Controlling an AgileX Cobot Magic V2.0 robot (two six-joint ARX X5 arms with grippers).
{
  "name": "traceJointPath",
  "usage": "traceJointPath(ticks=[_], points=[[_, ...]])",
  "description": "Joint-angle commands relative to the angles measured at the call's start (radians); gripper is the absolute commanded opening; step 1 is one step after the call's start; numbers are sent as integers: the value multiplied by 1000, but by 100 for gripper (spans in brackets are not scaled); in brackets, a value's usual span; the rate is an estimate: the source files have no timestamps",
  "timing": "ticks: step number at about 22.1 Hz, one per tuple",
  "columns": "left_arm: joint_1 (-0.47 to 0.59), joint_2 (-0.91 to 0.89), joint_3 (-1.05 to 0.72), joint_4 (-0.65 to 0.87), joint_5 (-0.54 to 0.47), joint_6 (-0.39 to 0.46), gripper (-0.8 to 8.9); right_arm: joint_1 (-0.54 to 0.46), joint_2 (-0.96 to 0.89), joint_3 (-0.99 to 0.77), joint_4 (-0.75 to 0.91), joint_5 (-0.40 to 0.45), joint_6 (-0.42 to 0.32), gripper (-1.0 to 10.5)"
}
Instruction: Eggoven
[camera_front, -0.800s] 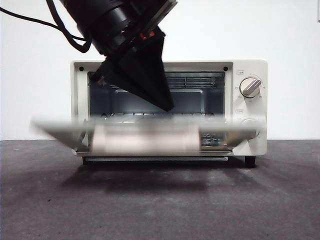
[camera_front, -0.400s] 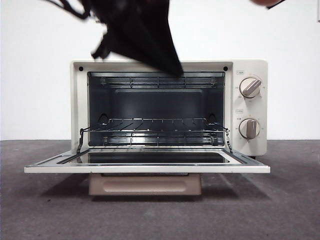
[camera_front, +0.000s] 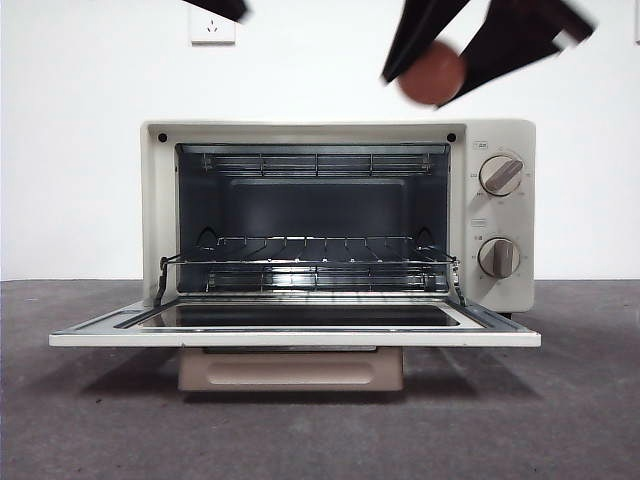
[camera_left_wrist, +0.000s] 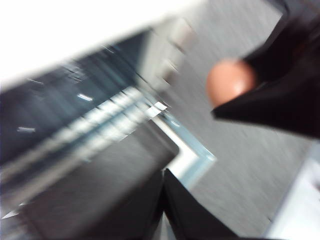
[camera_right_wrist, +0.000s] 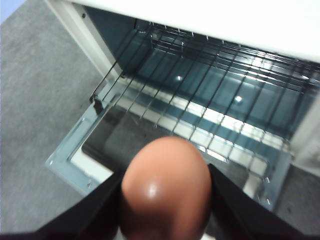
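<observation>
Reddish-brown egg (camera_right_wrist: 165, 187) — clamped in right hand (camera_front: 440, 62) — above open oven (camera_front: 160, 200).

1 toaster oven (camera_front: 155, 200), cream, w/ 1 drop-down door (camera_front: 295, 338), lying open, 1 beige handle (camera_front: 290, 370) under its front edge. 2 knobs (camera_front: 501, 174) on the right panel, one above the other. 1 wire rack (camera_front: 310, 262) inside. 1 reddish-brown egg (camera_right_wrist: 165, 192). 2 grippers: right gripper (camera_right_wrist: 165, 200) w/ the egg, left gripper (camera_left_wrist: 162, 210). 1 wall socket (camera_front: 212, 26) at top of front view.

A white wall socket (camera_front: 212, 27) sits on the white wall (camera_front: 70, 150) above the dark grey table (camera_front: 320, 430).
</observation>
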Motion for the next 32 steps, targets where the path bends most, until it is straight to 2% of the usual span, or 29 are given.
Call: traceJointPath(ticks=[1, 5, 12, 15, 24, 30, 32], points=[[58, -51, -35, -17, 6, 0, 6, -16, 79, 11, 57, -32, 9, 3], [166, -151, -120, -22, 50, 3, 6, -37, 169, 11, 136, -42, 8, 3], [395, -271, -297, 0, 261, 3, 6, -77, 343, 11, 262, -49, 6, 3], [451, -279, -344, 8, 321, 6, 6, -99, 385, 12, 301, -47, 3, 3], [472, -278, -367, 34, 334, 3, 6, -132, 430, 12, 315, -95, -8, 3], [472, -278, -367, 31, 334, 4, 6, -127, 458, 12, 317, -90, -4, 10], [472, -278, -367, 32, 334, 4, 6, -126, 458, 12, 327, -90, -4, 152]])
